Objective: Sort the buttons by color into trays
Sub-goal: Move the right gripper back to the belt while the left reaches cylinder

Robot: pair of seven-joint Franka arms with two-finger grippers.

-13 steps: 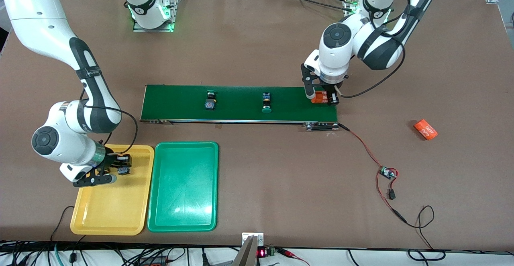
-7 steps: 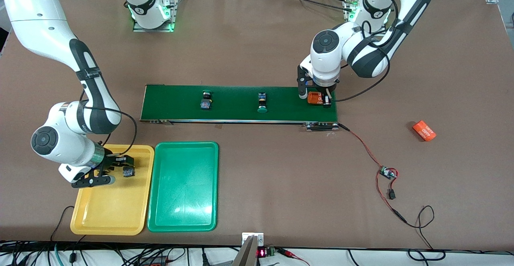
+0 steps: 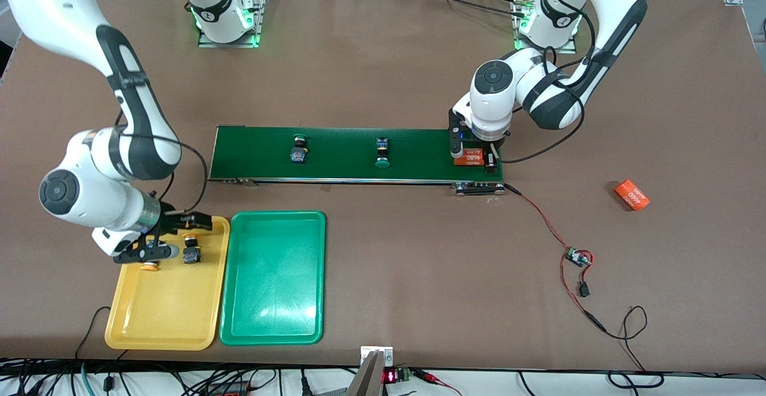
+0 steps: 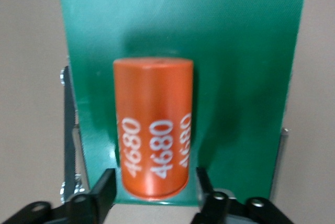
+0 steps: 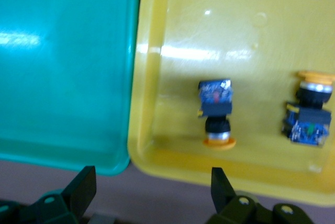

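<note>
Front view showed the right tool (image 3: 170,237) hanging low over the yellow tray (image 3: 149,318), at the tray's end farther from the camera, with its fingers spread and nothing between them. Two yellow-capped buttons lay in that tray under it: one (image 3: 191,251) just beside the tool toward the green tray (image 3: 272,324), the other (image 3: 148,262) partly hidden below the tool's fingers. Right wrist view confirmed both buttons (image 5: 216,116) (image 5: 310,111) lying on their sides on the yellow floor, apart from each other and clear of the spread fingers (image 5: 220,185). The green tray, touching the yellow one along its long side, held nothing. Two green-capped buttons (image 3: 297,149) (image 3: 381,152) lay on the conveyor belt (image 3: 347,168), well apart from both tools. At the belt's end toward the left arm, the left tool (image 3: 474,157) stood low over an orange cylinder (image 3: 468,157); in the left wrist view the cylinder (image 4: 154,135) lay on the belt between the fingers (image 4: 102,192), which stood a little off its sides. A second orange cylinder (image 3: 632,195) lay on the table toward the left arm's end. Compared with a second earlier, the right tool had released its button and risen, the left tool had loosened around the cylinder, and both green-capped buttons had travelled along the belt toward the right arm's end.
</note>
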